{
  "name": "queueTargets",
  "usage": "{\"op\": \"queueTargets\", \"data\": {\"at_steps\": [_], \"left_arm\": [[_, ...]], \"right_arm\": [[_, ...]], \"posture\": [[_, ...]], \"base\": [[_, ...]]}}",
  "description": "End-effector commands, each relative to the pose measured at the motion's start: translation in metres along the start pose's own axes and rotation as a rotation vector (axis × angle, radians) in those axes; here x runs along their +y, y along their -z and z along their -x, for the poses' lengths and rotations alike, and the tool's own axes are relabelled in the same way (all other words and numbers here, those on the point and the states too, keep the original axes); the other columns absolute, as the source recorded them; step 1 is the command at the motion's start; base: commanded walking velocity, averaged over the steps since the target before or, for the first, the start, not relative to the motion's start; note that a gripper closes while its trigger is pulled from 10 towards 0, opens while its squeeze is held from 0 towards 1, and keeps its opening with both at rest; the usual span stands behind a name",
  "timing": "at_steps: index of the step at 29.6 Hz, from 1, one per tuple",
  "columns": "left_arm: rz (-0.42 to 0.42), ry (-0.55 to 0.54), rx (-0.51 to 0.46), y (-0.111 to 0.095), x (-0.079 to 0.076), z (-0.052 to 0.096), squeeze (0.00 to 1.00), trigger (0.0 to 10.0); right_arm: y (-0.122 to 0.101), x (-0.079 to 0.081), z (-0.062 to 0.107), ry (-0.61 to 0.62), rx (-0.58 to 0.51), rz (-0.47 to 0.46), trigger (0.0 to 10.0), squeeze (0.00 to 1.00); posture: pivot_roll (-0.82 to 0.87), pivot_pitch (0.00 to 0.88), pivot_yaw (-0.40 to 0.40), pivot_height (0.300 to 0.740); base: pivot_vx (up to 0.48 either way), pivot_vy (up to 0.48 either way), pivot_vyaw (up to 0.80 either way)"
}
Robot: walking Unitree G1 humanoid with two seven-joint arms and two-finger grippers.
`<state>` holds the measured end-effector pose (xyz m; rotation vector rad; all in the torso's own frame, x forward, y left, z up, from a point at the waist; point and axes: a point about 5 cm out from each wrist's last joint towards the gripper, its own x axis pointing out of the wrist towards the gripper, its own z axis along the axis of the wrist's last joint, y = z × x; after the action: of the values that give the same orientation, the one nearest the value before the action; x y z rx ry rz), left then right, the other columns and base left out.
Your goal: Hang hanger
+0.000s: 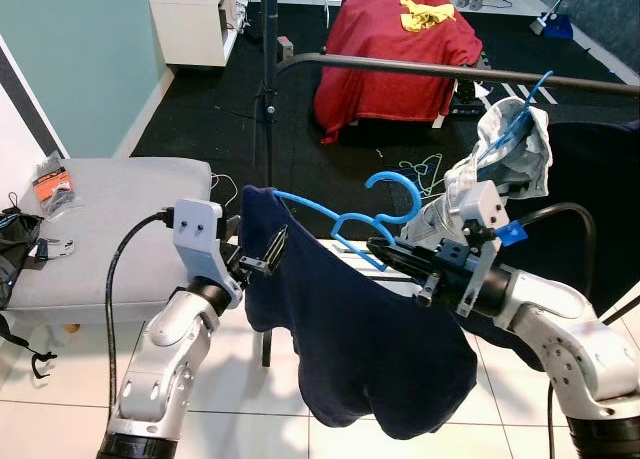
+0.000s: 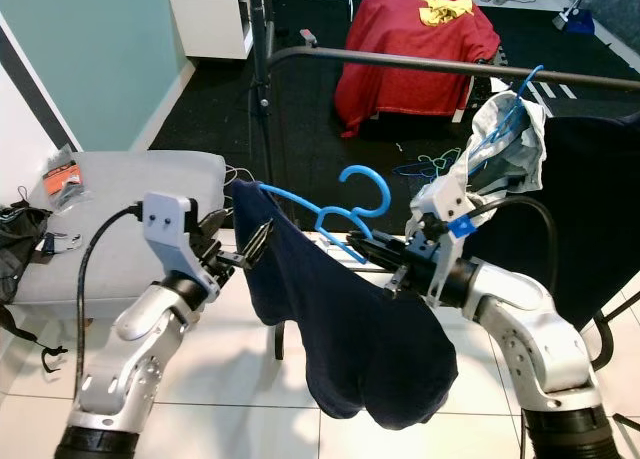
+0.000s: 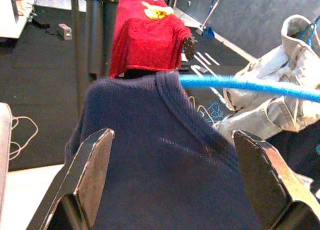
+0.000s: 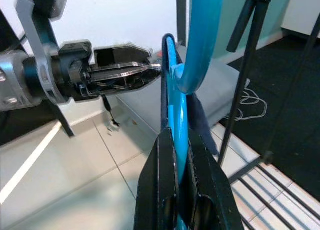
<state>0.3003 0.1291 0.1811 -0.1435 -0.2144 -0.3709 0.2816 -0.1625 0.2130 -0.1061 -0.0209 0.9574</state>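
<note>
A blue plastic hanger (image 1: 395, 187) carries a navy garment (image 1: 350, 339) that droops low in front of me. My right gripper (image 1: 380, 249) is shut on the hanger's bar just below the hook, seen close in the right wrist view (image 4: 180, 138). My left gripper (image 1: 267, 251) stands open at the garment's left shoulder, its fingers (image 3: 95, 160) spread on either side of the navy cloth. The dark rack rail (image 1: 450, 71) runs across above and behind the hanger, whose hook is below it and apart from it.
On the rail at the right, a second blue hanger holds a grey-white garment (image 1: 515, 144). The rack's black upright pole (image 1: 268, 79) stands behind the navy garment. A grey cushioned bench (image 1: 100, 219) lies to the left. A red-draped table (image 1: 400, 49) is at the back.
</note>
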Motion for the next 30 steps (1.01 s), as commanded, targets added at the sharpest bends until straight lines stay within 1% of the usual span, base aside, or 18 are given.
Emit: {"op": "queueTargets", "data": {"at_steps": [1,3,4,5,6,8,11,15,17,18,19,20,21,22,23,24,25,30], "left_arm": [[0.019,-0.004,0.016,0.004,-0.002,0.000,1.00,10.0],[0.044,-0.001,0.003,0.002,-0.003,-0.002,1.00,10.0],[0.044,-0.001,0.003,0.002,-0.003,-0.002,1.00,10.0],[0.074,0.009,-0.009,0.000,-0.004,-0.003,1.00,10.0],[0.074,0.009,-0.009,0.000,-0.004,-0.003,1.00,10.0],[0.113,0.030,-0.025,-0.004,-0.006,-0.002,1.00,10.0],[0.109,0.038,-0.021,-0.004,-0.008,-0.001,1.00,10.0],[0.051,0.037,0.017,0.001,-0.011,-0.003,1.00,10.0],[0.051,0.037,0.017,0.001,-0.011,-0.003,1.00,10.0],[-0.003,0.028,0.041,0.005,-0.011,-0.004,1.00,10.0],[-0.003,0.028,0.041,0.005,-0.011,-0.004,1.00,10.0],[-0.039,0.022,0.055,0.007,-0.011,-0.005,1.00,10.0],[-0.079,-0.004,0.069,0.009,-0.008,-0.006,0.93,10.0],[-0.079,-0.004,0.069,0.009,-0.008,-0.006,0.93,10.0],[-0.095,-0.026,0.076,0.010,-0.006,-0.007,0.40,10.0],[-0.095,-0.026,0.076,0.010,-0.006,-0.007,0.40,10.0],[-0.097,-0.043,0.080,0.011,-0.004,-0.008,0.00,10.0],[-0.096,-0.072,0.083,0.010,0.001,-0.008,0.00,10.0]], "right_arm": [[-0.007,0.004,-0.003,-0.018,-0.026,0.047,0.0,0.00],[-0.005,0.005,-0.005,-0.018,-0.011,0.059,0.0,0.00],[-0.005,0.005,-0.005,-0.018,-0.011,0.059,0.0,0.00],[-0.002,0.006,-0.007,-0.016,0.003,0.074,0.0,0.00],[-0.002,0.006,-0.007,-0.016,0.003,0.074,0.0,0.00],[0.001,0.007,-0.011,-0.011,0.017,0.092,0.0,0.00],[0.002,0.006,-0.014,-0.008,0.022,0.099,0.0,0.00],[0.001,0.007,-0.016,-0.009,0.021,0.106,0.0,0.00],[0.001,0.007,-0.016,-0.009,0.021,0.106,0.0,0.00],[0.000,0.008,-0.017,-0.012,0.019,0.110,0.0,0.00],[0.000,0.008,-0.017,-0.012,0.019,0.110,0.0,0.00],[0.000,0.008,-0.018,-0.013,0.017,0.114,0.0,0.00],[-0.001,0.009,-0.018,-0.015,0.013,0.119,0.0,0.00],[-0.001,0.009,-0.018,-0.015,0.013,0.119,0.0,0.00],[-0.003,0.009,-0.019,-0.017,0.009,0.122,0.0,0.00],[-0.003,0.009,-0.019,-0.017,0.009,0.122,0.0,0.00],[-0.004,0.010,-0.019,-0.019,0.005,0.125,0.0,0.00],[-0.005,0.009,-0.019,-0.017,0.000,0.132,0.0,0.00]], "posture": [[-0.04,0.140,-0.028,0.740],[-0.04,0.142,-0.028,0.740],[-0.04,0.142,-0.028,0.740],[-0.04,0.148,-0.030,0.740],[-0.04,0.148,-0.030,0.740],[-0.04,0.151,-0.032,0.740],[-0.03,0.153,-0.033,0.740],[-0.04,0.153,-0.033,0.740],[-0.04,0.153,-0.033,0.740],[-0.04,0.153,-0.032,0.740],[-0.04,0.153,-0.032,0.740],[-0.04,0.153,-0.032,0.740],[-0.04,0.152,-0.032,0.740],[-0.04,0.152,-0.032,0.740],[-0.04,0.152,-0.031,0.740],[-0.04,0.152,-0.031,0.740],[-0.04,0.153,-0.030,0.740],[-0.04,0.154,-0.031,0.740]], "base": [[0.000,0.000,0.00],[0.000,0.000,0.00],[0.000,0.000,0.00],[0.000,0.000,0.00],[0.000,0.000,0.00],[0.000,0.000,0.00],[0.000,0.000,0.00],[0.000,0.000,0.00],[0.000,0.000,0.00],[0.000,0.000,0.00],[0.000,0.000,0.00],[0.000,0.000,0.00],[0.000,0.000,0.00],[0.000,0.000,0.00],[0.000,0.000,0.00],[0.000,0.000,0.00],[0.000,0.000,0.00],[0.000,0.000,0.00]]}}
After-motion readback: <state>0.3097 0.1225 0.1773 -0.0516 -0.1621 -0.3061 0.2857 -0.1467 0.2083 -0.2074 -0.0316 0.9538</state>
